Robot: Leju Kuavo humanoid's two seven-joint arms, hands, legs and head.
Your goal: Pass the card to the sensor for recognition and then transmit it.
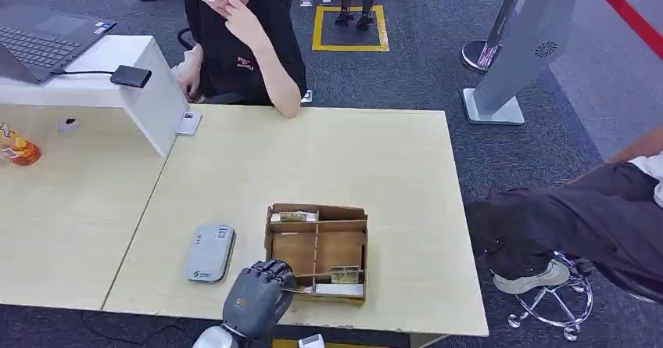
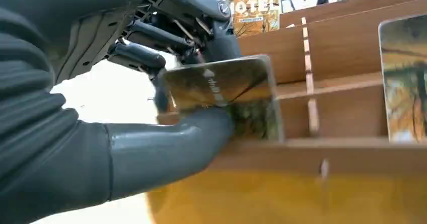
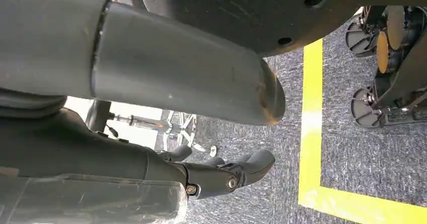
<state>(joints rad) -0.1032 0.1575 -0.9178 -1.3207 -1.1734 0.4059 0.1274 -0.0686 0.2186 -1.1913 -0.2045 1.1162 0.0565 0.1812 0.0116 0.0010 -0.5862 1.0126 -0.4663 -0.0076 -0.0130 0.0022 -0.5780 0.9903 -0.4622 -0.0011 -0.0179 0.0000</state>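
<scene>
My left hand [image 1: 254,293] is at the near edge of the table, at the front left corner of the brown card box [image 1: 317,250]. It pinches a glossy card [image 2: 221,83] between the thumb [image 2: 166,148] and the dark fingers, just above the box's front compartment. In the head view the card [image 1: 298,289] shows as a thin strip. Other cards stand in the box, one at the front right [image 1: 345,274] and one at the back [image 1: 294,217]. The grey sensor [image 1: 210,252] lies flat on the table, left of the box. My right hand [image 3: 176,83] hangs over the floor and holds nothing.
A person sits across the light wooden table [image 1: 375,152]. A white partition [image 1: 152,90] with a laptop [image 1: 39,43] and a black device [image 1: 130,76] stands at the back left. Another person's leg [image 1: 563,223] and a stool [image 1: 555,301] are at the right.
</scene>
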